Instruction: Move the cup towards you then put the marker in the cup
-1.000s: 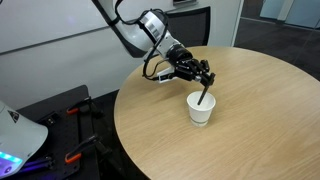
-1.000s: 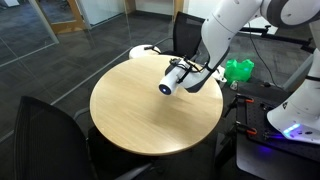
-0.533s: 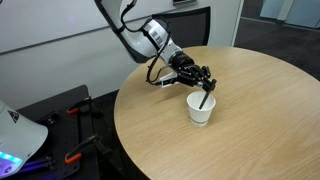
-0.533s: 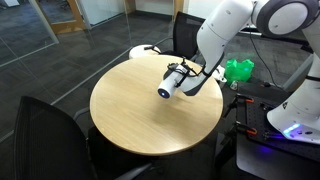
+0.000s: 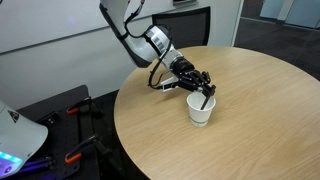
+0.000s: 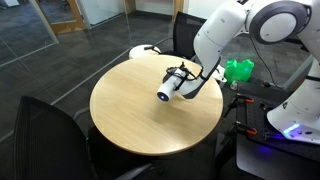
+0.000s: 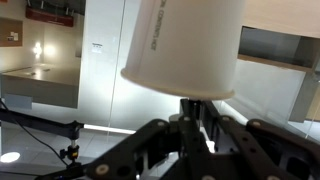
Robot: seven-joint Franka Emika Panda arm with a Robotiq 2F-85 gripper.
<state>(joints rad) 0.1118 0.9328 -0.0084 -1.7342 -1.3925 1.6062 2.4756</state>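
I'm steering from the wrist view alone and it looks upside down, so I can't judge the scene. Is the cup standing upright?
Observer: Yes. In an exterior view the cup stands upright, rim up, on the round wooden table.
Operator: And the marker?
Observer: The marker slants down from the gripper, with its lower end inside the cup.
Operator: Anything beside the table?
Observer: A black chair is drawn up at the table's edge.
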